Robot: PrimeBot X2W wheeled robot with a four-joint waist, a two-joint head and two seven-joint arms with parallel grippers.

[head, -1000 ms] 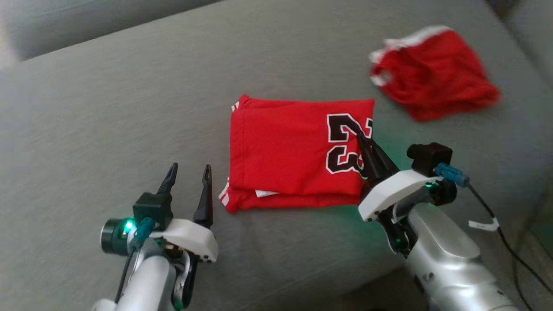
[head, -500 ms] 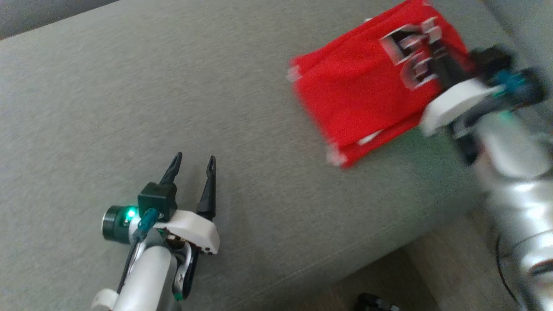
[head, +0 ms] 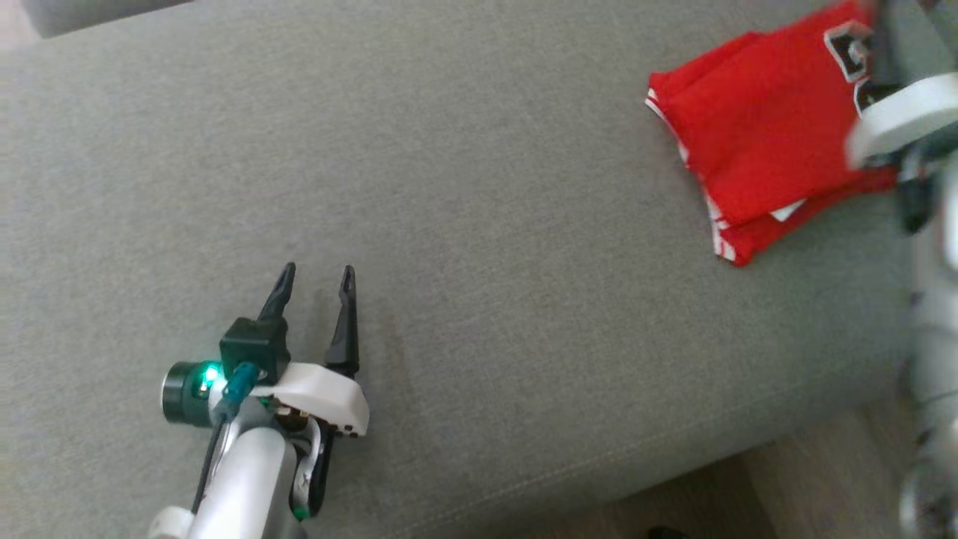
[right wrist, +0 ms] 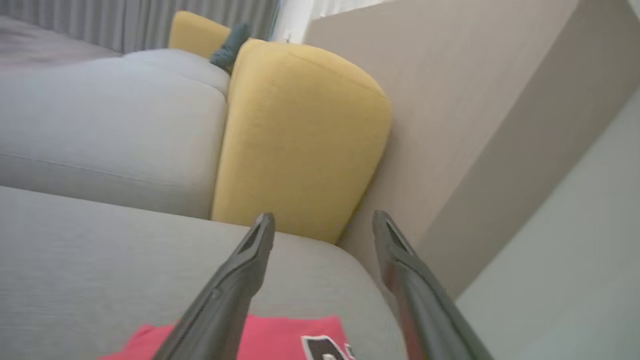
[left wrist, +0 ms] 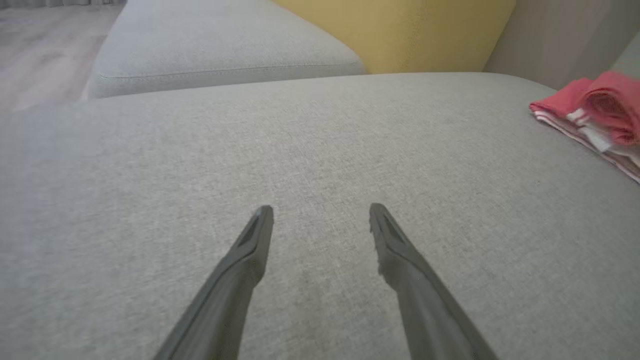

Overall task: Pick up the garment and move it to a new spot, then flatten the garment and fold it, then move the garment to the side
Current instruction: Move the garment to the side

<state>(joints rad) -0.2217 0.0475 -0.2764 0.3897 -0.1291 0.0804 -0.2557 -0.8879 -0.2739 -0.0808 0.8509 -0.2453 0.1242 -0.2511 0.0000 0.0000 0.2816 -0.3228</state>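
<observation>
The right hand (right wrist: 322, 216) is seen released, its fingers spread with nothing between them, over the folded red garment (head: 756, 142). The garment is laid on the grey sofa (head: 479, 187), far right. The left hand (head: 318, 268) is released too, well apart from it.

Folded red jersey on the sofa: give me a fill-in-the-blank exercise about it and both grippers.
The folded red jersey with black numerals lies on a ___ fabric sofa seat.
The right gripper, over the jersey, has its jaws ___.
Beyond it stands a ___ upholstered cushion.
The left gripper holds ___.
Missing: grey; open; yellow; nothing.
</observation>
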